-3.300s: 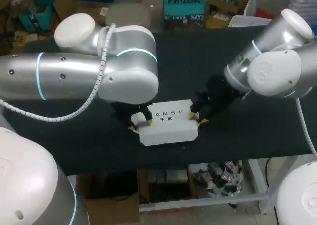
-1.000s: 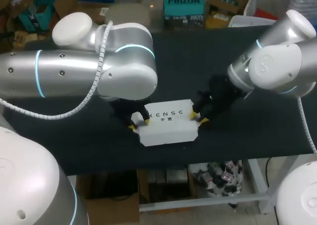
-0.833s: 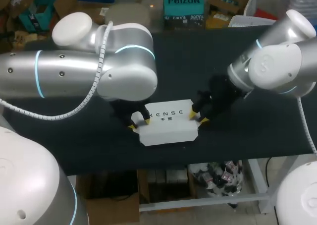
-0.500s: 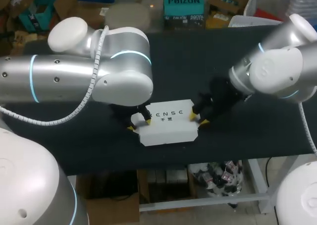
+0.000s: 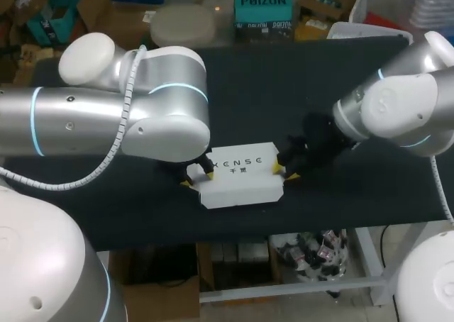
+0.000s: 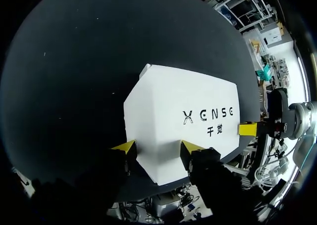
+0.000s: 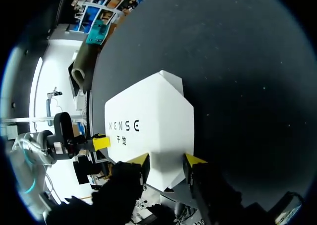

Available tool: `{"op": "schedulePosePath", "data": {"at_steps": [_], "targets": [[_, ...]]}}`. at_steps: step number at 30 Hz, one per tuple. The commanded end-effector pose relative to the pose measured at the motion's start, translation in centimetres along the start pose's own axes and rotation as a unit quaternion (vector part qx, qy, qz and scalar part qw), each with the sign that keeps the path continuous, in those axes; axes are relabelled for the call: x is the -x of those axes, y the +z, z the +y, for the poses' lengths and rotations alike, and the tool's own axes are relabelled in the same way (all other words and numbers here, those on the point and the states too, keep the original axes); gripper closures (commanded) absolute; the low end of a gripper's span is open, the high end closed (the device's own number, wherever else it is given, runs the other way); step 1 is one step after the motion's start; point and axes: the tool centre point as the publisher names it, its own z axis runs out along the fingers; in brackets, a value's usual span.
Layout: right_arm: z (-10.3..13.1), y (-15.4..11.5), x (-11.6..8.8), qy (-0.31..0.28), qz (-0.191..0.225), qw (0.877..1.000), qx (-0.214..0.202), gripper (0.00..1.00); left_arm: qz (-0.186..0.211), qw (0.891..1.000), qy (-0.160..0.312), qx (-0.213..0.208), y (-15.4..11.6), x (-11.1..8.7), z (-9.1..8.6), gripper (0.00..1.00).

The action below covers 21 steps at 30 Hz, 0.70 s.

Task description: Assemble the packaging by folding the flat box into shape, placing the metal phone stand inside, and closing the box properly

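A closed white box (image 5: 241,176) with dark lettering on its lid lies flat on the black table. My left gripper (image 5: 198,179) is at the box's left end, its yellow tips spread against that end. My right gripper (image 5: 281,171) stands the same way at the right end. In the left wrist view a corner of the box (image 6: 188,116) sits between the open fingers of the left gripper (image 6: 157,148). The right wrist view shows the box (image 7: 148,121) ahead of the right gripper (image 7: 167,160), its near corner between the fingers. No metal phone stand is visible.
The black table (image 5: 284,88) stretches bare behind the box and out to both sides. Its front edge (image 5: 298,221) runs a short way in front of the box. My left arm's bulky links hang over the table's left half.
My left arm's upper links have swung left and toward the front. The right arm shifted a little to the right. The box stays in place.
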Motion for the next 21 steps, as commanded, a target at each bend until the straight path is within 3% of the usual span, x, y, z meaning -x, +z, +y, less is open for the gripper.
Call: {"op": "schedulePosePath", "data": {"at_steps": [1,21], "targets": [[0.71,0.35,0.04,-0.002,0.008,1.000,-0.009,0.54,-0.006,1.000,0.003,-0.007,0.39,-0.31,0.22,0.43],[1.05,0.90,-0.21,-0.017,0.024,0.999,-0.013,0.55,0.036,0.999,0.020,-0.012,1.26,0.04,0.20,0.42]]}}
